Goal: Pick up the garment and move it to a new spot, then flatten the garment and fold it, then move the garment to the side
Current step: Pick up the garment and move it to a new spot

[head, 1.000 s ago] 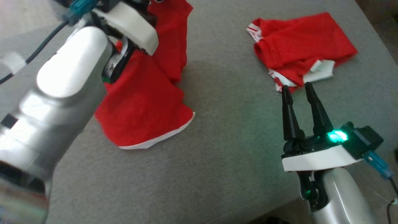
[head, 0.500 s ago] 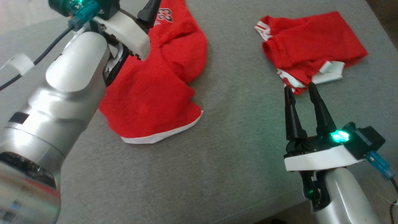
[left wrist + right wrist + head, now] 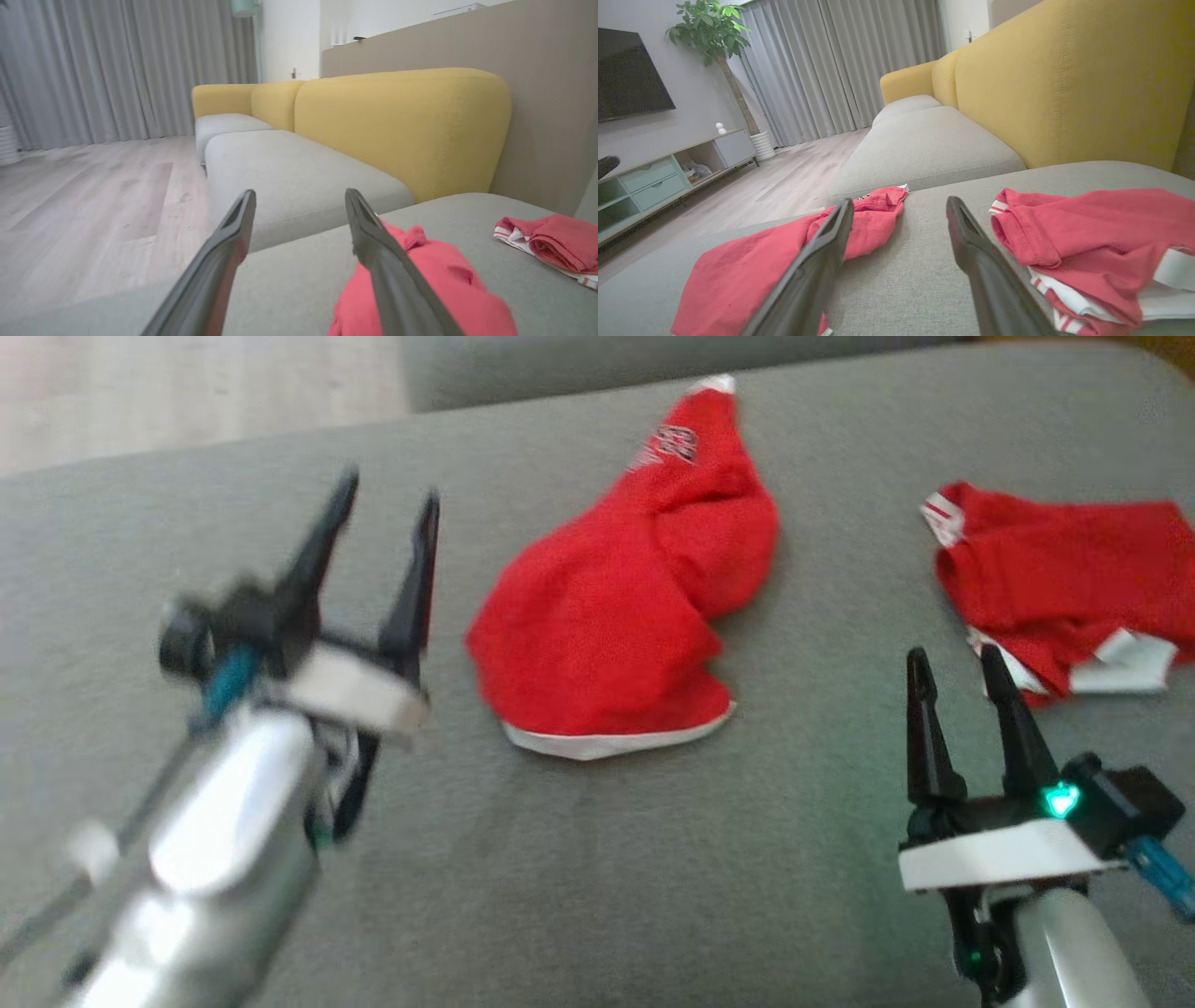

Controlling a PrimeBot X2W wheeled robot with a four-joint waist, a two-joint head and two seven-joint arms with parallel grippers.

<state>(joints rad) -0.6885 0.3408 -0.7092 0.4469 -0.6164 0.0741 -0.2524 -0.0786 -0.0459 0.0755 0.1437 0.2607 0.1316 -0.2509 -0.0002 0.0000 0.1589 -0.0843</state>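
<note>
The garment (image 3: 607, 635) is a red jersey with a white hem and a printed number, lying crumpled on the grey cushion (image 3: 653, 877). My left gripper (image 3: 388, 490) is open and empty, blurred, a short way to the garment's left and not touching it. In the left wrist view its fingers (image 3: 300, 193) stand wide apart, with the garment (image 3: 434, 280) low on the right. At the lower right my right gripper (image 3: 954, 658) is open and empty, between the garment (image 3: 752, 266) and a second red garment (image 3: 1064, 579).
The second red garment (image 3: 1087, 233), red with white striped trim, lies bunched at the cushion's right side. A yellow sofa backrest (image 3: 402, 126) rises behind the cushion. Wooden floor (image 3: 187, 392) lies beyond the far edge. A TV cabinet (image 3: 654, 177) stands across the room.
My left gripper has opened, let go of the garment and drawn back to its left. The garment has dropped into a heap. The head camera has shifted, and the right gripper has kept its pose.
</note>
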